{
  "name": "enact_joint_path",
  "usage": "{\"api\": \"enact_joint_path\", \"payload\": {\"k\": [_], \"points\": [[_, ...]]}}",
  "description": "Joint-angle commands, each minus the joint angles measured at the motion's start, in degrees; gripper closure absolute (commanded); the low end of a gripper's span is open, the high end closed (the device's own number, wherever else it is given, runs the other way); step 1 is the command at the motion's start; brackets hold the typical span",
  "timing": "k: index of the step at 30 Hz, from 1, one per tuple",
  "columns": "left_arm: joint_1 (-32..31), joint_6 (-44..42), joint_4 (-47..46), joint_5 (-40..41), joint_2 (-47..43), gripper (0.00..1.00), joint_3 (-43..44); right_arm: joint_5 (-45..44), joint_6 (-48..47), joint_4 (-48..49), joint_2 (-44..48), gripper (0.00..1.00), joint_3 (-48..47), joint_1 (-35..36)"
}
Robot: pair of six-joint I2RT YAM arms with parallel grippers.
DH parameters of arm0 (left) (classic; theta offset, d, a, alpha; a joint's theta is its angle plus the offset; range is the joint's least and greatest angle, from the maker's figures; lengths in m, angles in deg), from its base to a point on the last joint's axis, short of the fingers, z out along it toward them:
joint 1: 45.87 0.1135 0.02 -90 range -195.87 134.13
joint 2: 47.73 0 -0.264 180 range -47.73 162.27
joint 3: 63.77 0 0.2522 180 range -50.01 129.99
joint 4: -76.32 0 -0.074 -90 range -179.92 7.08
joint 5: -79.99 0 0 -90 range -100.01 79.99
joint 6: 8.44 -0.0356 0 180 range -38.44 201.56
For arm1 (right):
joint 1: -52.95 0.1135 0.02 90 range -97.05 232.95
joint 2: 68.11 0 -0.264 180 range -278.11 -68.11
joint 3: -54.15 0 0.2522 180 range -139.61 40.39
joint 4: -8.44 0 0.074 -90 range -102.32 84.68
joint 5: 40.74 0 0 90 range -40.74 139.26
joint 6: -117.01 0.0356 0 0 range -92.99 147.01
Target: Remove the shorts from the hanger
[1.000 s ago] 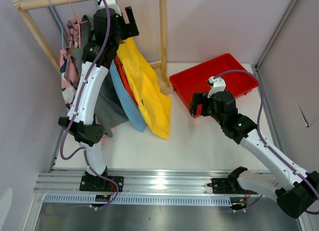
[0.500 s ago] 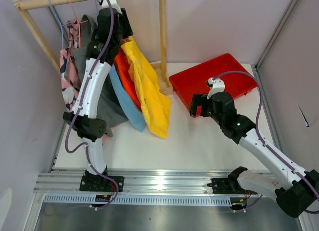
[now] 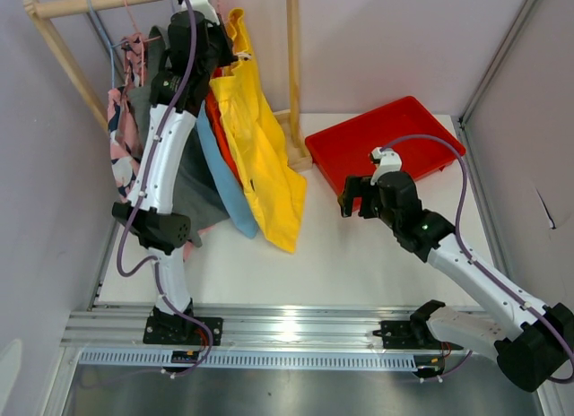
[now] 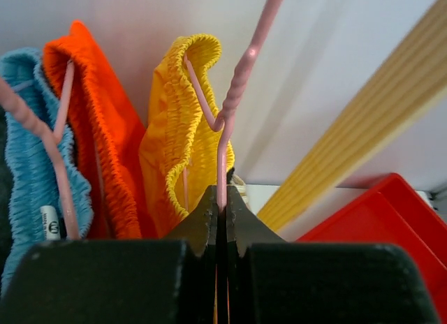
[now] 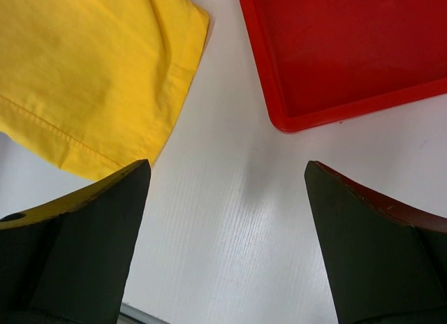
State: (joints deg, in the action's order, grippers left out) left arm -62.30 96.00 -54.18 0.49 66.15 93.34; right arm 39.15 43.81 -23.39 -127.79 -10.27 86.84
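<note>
Bare table (image 3: pixel 359 264) lies open between the yellow shorts' (image 3: pixel 265 156) hem and the tray (image 3: pixel 421 134). The right gripper (image 5: pixel 225 198) hangs there, jaws spread, with room on both sides. The post (image 3: pixel 292 66) stands just right of the yellow shorts. On their left, orange shorts (image 4: pixel 105 128) and blue shorts (image 4: pixel 28 149) crowd close, and the left arm (image 3: pixel 161 156) crosses in front. The hanger (image 4: pixel 234 93) wire rises beside the yellow waistband.

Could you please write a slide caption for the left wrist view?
Left gripper shut on the thin pink wire hanger carrying elasticated yellow fabric shorts.
</note>
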Motion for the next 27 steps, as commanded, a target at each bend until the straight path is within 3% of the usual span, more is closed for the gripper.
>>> {"api": "enact_joint_path", "payload": {"k": [1,8,14,19,20,22,27], "points": [[0.2,0.2,-5.9,-7.2,-4.8,1.00,5.3,0.3,1.5,3.4,0.9,0.01,0.3,-0.1],[1.0,4.5,-8.0,-17.3,-10.4,1.00,5.2,0.0,2.0,3.7,1.9,0.01,0.2,0.4],[1.0,5.9,-5.3,-21.0,-14.1,1.00,3.2,0.0,2.4,3.4,3.8,0.01,0.4,1.3],[-0.3,7.3,-7.5,-20.4,-22.0,1.00,-9.2,5.0,0.7,5.3,6.3,0.01,-0.8,4.2],[-0.9,6.8,-8.4,-19.7,-23.2,1.00,-14.9,6.8,0.3,6.8,6.5,0.01,-1.3,5.4],[-3.0,6.8,-10.0,-17.1,-25.7,1.00,-18.1,6.6,-1.0,9.7,6.5,0.01,-3.4,11.0],[-7.5,8.3,-10.7,-10.8,-26.4,1.00,-22.1,-10.4,-7.5,16.0,0.6,0.01,-10.9,29.4]]}}
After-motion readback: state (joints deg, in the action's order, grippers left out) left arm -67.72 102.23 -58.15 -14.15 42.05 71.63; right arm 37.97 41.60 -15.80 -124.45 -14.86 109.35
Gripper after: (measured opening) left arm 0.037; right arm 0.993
